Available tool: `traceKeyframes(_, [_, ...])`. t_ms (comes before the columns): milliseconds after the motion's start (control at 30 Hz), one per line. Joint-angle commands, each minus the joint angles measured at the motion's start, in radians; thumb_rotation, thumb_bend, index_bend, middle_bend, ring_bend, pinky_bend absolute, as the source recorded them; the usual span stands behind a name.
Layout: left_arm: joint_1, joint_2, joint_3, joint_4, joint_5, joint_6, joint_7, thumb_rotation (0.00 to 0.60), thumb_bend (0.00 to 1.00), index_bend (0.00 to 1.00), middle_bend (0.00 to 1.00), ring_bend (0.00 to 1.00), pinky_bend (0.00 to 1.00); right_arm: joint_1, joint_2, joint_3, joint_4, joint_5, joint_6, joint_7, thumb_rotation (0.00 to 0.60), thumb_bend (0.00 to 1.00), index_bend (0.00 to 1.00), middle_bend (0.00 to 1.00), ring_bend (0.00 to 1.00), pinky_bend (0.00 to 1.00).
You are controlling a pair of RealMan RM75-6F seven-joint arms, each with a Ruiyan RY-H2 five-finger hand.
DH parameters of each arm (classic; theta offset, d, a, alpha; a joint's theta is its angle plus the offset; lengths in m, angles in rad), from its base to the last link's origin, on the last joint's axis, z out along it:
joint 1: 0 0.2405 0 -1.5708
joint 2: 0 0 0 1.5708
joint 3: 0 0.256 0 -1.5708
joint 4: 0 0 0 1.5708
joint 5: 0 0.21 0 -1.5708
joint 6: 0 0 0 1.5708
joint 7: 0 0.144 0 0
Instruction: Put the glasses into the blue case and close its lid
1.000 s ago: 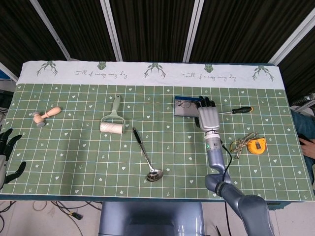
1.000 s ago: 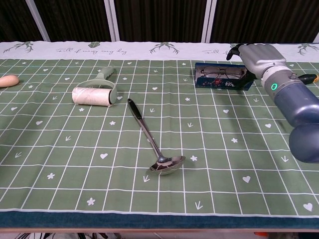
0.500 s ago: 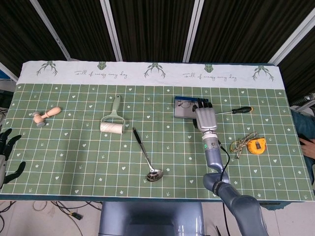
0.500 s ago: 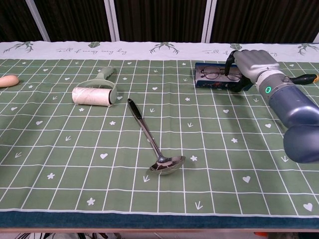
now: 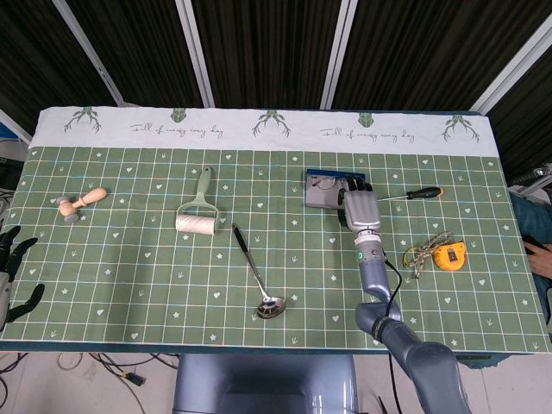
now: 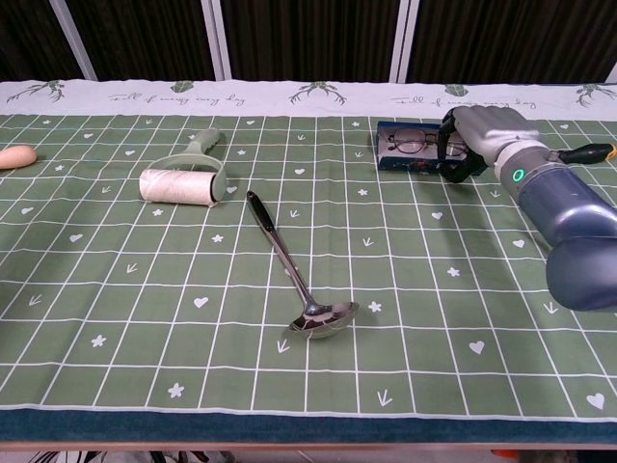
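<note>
The blue case (image 5: 321,197) (image 6: 407,162) lies at the back of the table, right of centre. The glasses (image 6: 409,143) (image 5: 325,183) lie inside it. My right hand (image 5: 362,210) (image 6: 485,128) covers the case's right end, its dark fingers (image 6: 449,147) curled down over the right lens and the case's front corner. Whether they grip anything is hidden. No raised lid shows. My left hand (image 5: 10,263) hangs off the table's near left corner, fingers apart and empty.
A lint roller (image 5: 197,220) (image 6: 179,183) and a ladle (image 5: 255,272) (image 6: 294,280) lie left of the case. A screwdriver (image 5: 419,193) (image 6: 589,152) sits just right of it, with a yellow tape measure (image 5: 451,255) and cord nearer. A wooden mallet (image 5: 81,203) lies far left.
My right hand has lowered a little. Its fingers, more open a second ago, have curled down over the case's right end.
</note>
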Motion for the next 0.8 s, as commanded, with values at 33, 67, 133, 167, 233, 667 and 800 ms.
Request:
traceKeyframes(33, [0.0, 0.0, 0.0, 0.0, -0.001, -0.001, 0.0, 0.6, 0.32, 0.15, 0.0, 0.0, 0.0, 0.0, 0.001, 0.001, -0.001, 0.0, 0.004, 0.005, 0.6, 0.46, 0.58, 0.17, 0.14, 0.22])
traceKeyframes(67, [0.0, 0.0, 0.0, 0.0, -0.001, -0.001, 0.0, 0.6, 0.32, 0.15, 0.0, 0.0, 0.0, 0.0, 0.001, 0.001, -0.002, 0.0, 0.004, 0.006, 0.6, 0.46, 0.6, 0.17, 0.14, 0.22])
traceKeyframes(133, [-0.001, 0.0, -0.001, -0.001, -0.001, -0.001, 0.0, 0.6, 0.32, 0.16, 0.0, 0.0, 0.0, -0.001, 0.002, 0.004, -0.005, 0.002, 0.002, 0.011, 0.6, 0.47, 0.63, 0.17, 0.14, 0.22])
traceKeyframes(167, [-0.001, 0.0, 0.0, 0.0, -0.001, -0.001, 0.0, 0.6, 0.32, 0.16, 0.0, 0.0, 0.0, -0.001, 0.003, 0.005, -0.006, 0.002, 0.002, 0.013, 0.6, 0.47, 0.64, 0.17, 0.14, 0.22])
traceKeyframes(233, [0.0, 0.0, 0.0, 0.0, 0.0, -0.001, 0.001, 0.6, 0.32, 0.16, 0.0, 0.0, 0.0, -0.002, 0.004, 0.004, -0.01, 0.001, 0.005, 0.016, 0.6, 0.49, 0.66, 0.17, 0.14, 0.22])
traceKeyframes(667, [0.0, 0.001, 0.0, -0.003, 0.0, -0.001, 0.002, 0.6, 0.32, 0.18, 0.0, 0.0, 0.0, -0.099, 0.105, -0.066, -0.236, -0.084, 0.165, 0.051, 0.6, 0.59, 0.68, 0.17, 0.14, 0.22])
traceKeyframes(800, [0.0, 0.001, 0.001, -0.003, 0.003, 0.0, 0.002, 0.6, 0.32, 0.18, 0.0, 0.0, 0.0, -0.166, 0.192, -0.103, -0.426, -0.1, 0.201, -0.011, 0.6, 0.59, 0.68, 0.17, 0.14, 0.22])
